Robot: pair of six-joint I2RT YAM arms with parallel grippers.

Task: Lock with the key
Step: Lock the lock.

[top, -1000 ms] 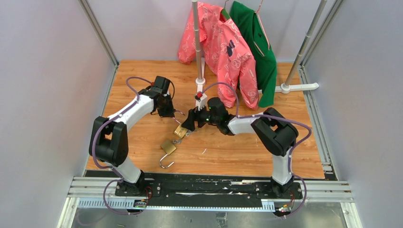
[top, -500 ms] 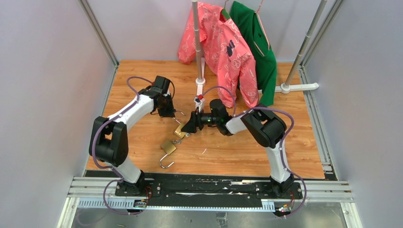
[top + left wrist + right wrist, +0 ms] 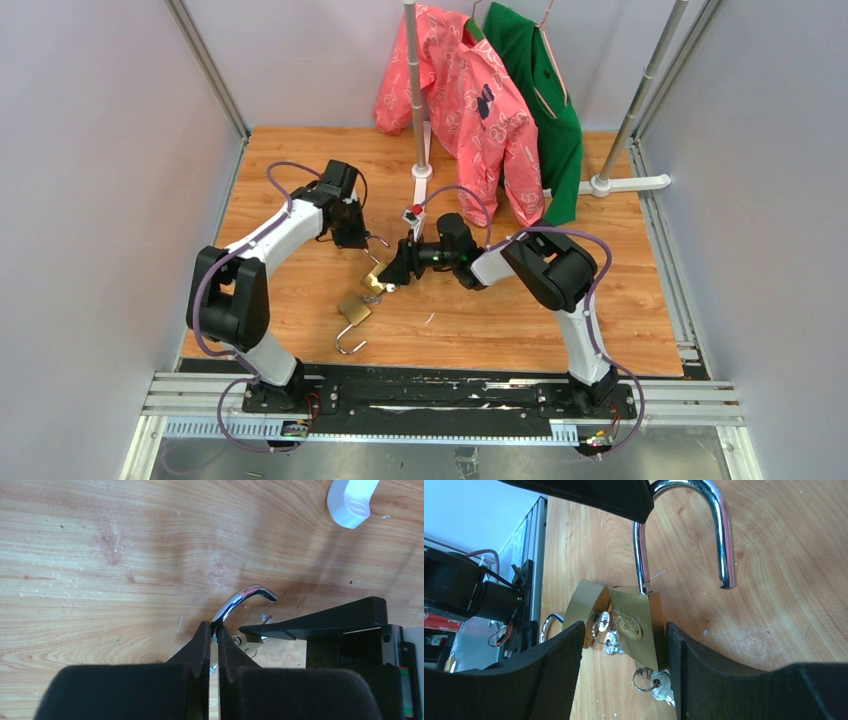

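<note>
A brass padlock lies on the wooden table with its chrome shackle open. My left gripper is shut on the shackle, pinching it between the fingertips. My right gripper is open, and its fingers straddle the brass body; the right finger sits against the body's side. A key on a ring hangs at the padlock's lower end. A second brass padlock with an open shackle lies just nearer, and more keys rest beside it.
A clothes rack pole stands behind the locks with a pink garment and a green one. Its white foot lies close to the left gripper. Grey walls enclose the table on the left and right.
My right gripper has slid left, closing in around the padlock body, and its arm has folded tighter. The padlock shifted slightly left. The left arm has stayed still.
</note>
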